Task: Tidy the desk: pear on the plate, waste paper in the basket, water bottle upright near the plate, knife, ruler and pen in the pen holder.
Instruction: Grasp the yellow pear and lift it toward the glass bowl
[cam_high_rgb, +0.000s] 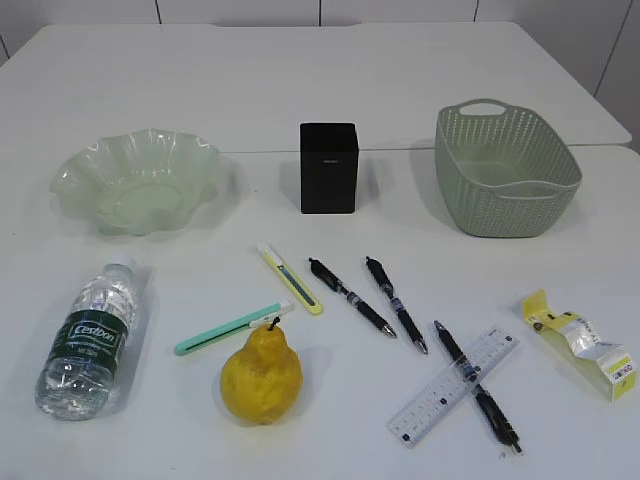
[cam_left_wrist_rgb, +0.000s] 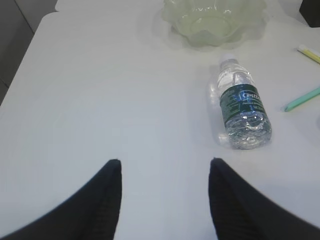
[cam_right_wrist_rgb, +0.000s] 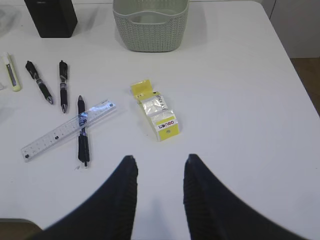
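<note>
On the white desk (cam_high_rgb: 330, 90) the water bottle (cam_high_rgb: 92, 335) lies on its side at the front left, below the ruffled green plate (cam_high_rgb: 135, 182). The yellow pear (cam_high_rgb: 262, 375) sits at the front centre beside a teal knife (cam_high_rgb: 230, 328) and a yellow-green knife (cam_high_rgb: 290, 280). Two black pens (cam_high_rgb: 350, 296) lie side by side; a third pen (cam_high_rgb: 478, 388) crosses the clear ruler (cam_high_rgb: 455, 385). Crumpled yellow waste paper (cam_high_rgb: 580, 343) lies at the right. The black pen holder (cam_high_rgb: 329, 168) and basket (cam_high_rgb: 505, 170) stand behind. My left gripper (cam_left_wrist_rgb: 165, 162) is open over bare desk, short of the bottle (cam_left_wrist_rgb: 242, 107). My right gripper (cam_right_wrist_rgb: 160, 159) is open just short of the waste paper (cam_right_wrist_rgb: 157, 116).
Neither arm shows in the exterior view. A seam between two tabletops runs behind the pen holder. The desk's right edge (cam_right_wrist_rgb: 300, 75) and floor show in the right wrist view; its left edge (cam_left_wrist_rgb: 22, 60) shows in the left wrist view.
</note>
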